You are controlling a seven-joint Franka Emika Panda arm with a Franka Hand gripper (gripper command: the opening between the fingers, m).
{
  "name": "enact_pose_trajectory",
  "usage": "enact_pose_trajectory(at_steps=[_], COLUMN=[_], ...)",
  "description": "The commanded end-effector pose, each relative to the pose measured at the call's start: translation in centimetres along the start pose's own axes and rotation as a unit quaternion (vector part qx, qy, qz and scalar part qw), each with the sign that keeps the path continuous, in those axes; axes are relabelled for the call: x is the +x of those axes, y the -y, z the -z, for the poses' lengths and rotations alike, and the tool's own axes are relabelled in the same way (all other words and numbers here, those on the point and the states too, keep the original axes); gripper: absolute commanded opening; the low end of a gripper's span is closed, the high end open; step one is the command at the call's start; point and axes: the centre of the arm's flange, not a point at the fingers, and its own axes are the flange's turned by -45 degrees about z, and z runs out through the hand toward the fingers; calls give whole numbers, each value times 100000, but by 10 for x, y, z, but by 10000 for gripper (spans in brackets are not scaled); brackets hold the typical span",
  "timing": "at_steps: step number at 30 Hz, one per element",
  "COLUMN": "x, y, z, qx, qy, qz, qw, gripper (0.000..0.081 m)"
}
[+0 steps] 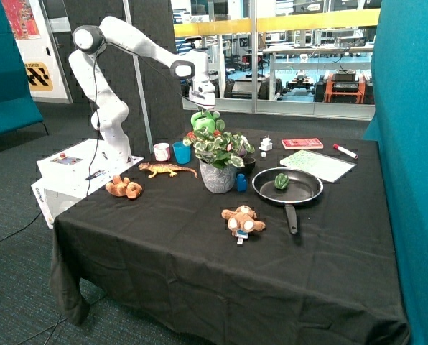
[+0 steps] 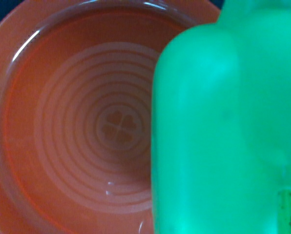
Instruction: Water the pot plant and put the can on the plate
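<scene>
Wrist view: can (image 2: 223,126) over plate (image 2: 77,122).

A black-clothed table (image 1: 199,273) carries the pot plant (image 1: 218,159), pan (image 1: 287,187), cups and toys.

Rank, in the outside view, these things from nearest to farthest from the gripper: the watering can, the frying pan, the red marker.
1. The can, directly beneath the gripper, behind the pot plant.
2. The frying pan, in front, beside the plant.
3. The red marker, at the table's far corner.
</scene>
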Motion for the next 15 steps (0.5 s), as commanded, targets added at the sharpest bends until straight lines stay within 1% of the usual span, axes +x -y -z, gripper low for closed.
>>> enact_pose_trajectory(at_steps=[1, 6, 15], x=[0, 3, 8], y=[12, 17, 22], z=[-9, -8, -8], qx=[43, 43, 43], qy=[-4, -4, -5], qz=[1679, 3009, 3940], qw=[99986, 99955, 99922], gripper=[0, 0, 0])
